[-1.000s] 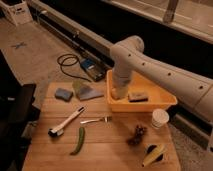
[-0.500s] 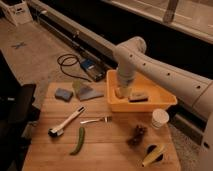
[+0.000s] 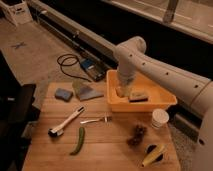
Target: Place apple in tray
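The yellow tray stands at the back right of the wooden table. My gripper reaches down from the white arm toward the tray's left part. A small yellow-tan apple shows at the gripper's tip. A dark oblong object lies in the tray just right of the gripper.
On the table: a blue-grey sponge, a grey cloth, a white-handled brush, a fork, a green pepper, dark grapes, a white cup, a corn cob. A cable lies on the floor behind.
The arm has moved a little to the right and down, bringing the gripper lower over the tray.
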Controlling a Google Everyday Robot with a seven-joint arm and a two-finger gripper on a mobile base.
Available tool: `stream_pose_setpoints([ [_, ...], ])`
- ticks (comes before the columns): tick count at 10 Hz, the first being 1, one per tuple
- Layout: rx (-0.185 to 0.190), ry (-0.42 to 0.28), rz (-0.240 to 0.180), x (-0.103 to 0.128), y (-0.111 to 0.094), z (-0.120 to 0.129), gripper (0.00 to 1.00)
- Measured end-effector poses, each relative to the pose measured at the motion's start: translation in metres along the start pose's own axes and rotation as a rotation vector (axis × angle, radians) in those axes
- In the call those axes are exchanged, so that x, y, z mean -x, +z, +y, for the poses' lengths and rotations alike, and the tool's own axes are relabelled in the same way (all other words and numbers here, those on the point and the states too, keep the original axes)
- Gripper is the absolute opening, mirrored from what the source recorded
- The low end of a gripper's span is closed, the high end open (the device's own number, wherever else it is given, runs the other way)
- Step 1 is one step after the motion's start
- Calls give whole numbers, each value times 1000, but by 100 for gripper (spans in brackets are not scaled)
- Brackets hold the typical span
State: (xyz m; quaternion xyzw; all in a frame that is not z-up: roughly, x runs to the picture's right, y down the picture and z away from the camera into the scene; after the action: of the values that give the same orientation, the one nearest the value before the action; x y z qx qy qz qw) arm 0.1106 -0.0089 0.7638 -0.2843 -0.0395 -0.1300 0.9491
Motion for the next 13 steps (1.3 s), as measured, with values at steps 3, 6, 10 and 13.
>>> stream_pose_setpoints([
  [3,3,110,2,-34,17,-37,3],
  [6,-19,215,-174,-68,47,-38,33],
  [10,-88,256,-460,-85,54,-22,73],
  [13,-67,186,-487,-58,60,-17,80],
])
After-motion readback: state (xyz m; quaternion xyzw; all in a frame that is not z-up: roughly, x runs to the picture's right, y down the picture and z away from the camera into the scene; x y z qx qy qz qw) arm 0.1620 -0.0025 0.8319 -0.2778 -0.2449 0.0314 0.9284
